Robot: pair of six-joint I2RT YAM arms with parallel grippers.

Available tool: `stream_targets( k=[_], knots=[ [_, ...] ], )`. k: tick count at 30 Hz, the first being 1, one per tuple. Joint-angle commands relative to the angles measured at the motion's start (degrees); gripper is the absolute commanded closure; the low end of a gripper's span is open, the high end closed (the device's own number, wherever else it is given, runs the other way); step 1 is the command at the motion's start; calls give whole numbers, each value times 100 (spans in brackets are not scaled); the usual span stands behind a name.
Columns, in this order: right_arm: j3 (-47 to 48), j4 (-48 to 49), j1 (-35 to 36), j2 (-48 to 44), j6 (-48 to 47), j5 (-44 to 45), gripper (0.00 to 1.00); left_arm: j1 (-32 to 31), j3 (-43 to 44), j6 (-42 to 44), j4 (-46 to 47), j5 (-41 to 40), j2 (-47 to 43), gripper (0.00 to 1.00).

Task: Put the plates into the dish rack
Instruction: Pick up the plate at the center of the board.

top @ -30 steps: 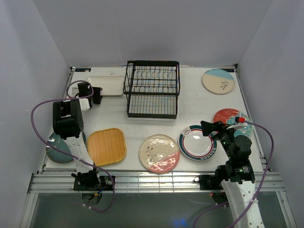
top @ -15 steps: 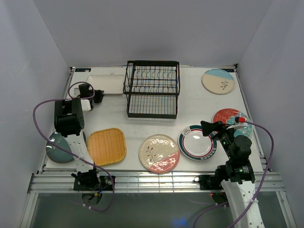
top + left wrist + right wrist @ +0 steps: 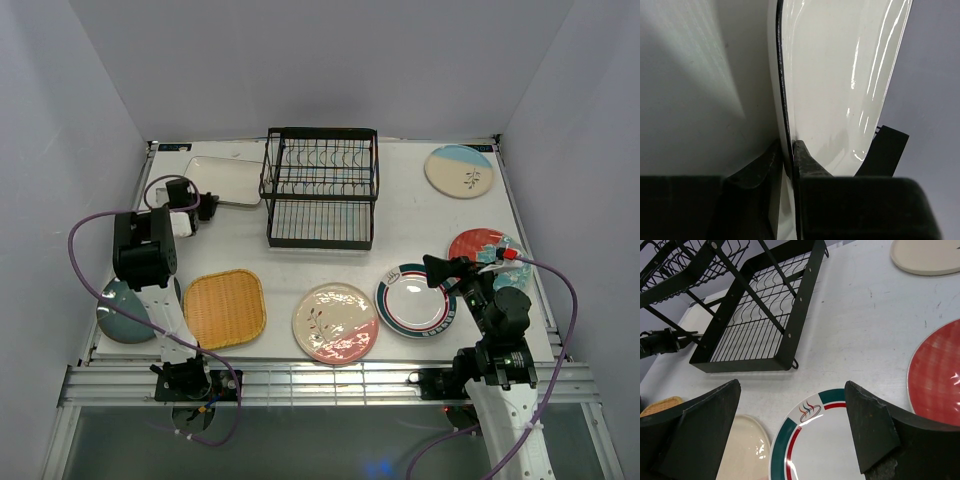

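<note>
My left gripper (image 3: 203, 206) (image 3: 787, 146) is shut on the near rim of the white rounded-rectangle plate (image 3: 226, 179) (image 3: 840, 75), left of the black wire dish rack (image 3: 320, 188) (image 3: 755, 325). The rim sits pinched between both fingers. My right gripper (image 3: 441, 268) (image 3: 792, 390) hangs open over the white plate with teal-red rim (image 3: 413, 300) (image 3: 840, 445), holding nothing. On the table lie the yellow woven plate (image 3: 224, 308), the dark teal plate (image 3: 122, 312), the cream-pink floral plate (image 3: 335, 322), the red-teal plate (image 3: 480, 247) and the cream-and-blue plate (image 3: 459, 171).
White walls close the table at the back and on both sides. The rack stands at the back middle, its slotted upper tier holding no plates. A purple cable (image 3: 90, 225) loops off the left arm, and another (image 3: 560, 290) off the right.
The left jaws have closed onto the white plate's rim, and that plate has turned slightly on the table. The right arm has not moved.
</note>
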Motion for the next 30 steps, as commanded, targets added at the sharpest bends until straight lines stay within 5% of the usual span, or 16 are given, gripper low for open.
stream_targets(
  k=[1, 8, 30],
  knots=[
    [100, 10, 9, -97, -24, 33, 10, 40, -32, 436, -1068, -489, -309, 100],
    [117, -8, 9, -140, -24, 33, 10, 207, 1444, 1094, -3274, -799, -73, 100],
    [170, -87, 9, -184, -42, 24, 10, 453, 4362, 3704, -5693, -1203, 402, 100]
  ],
)
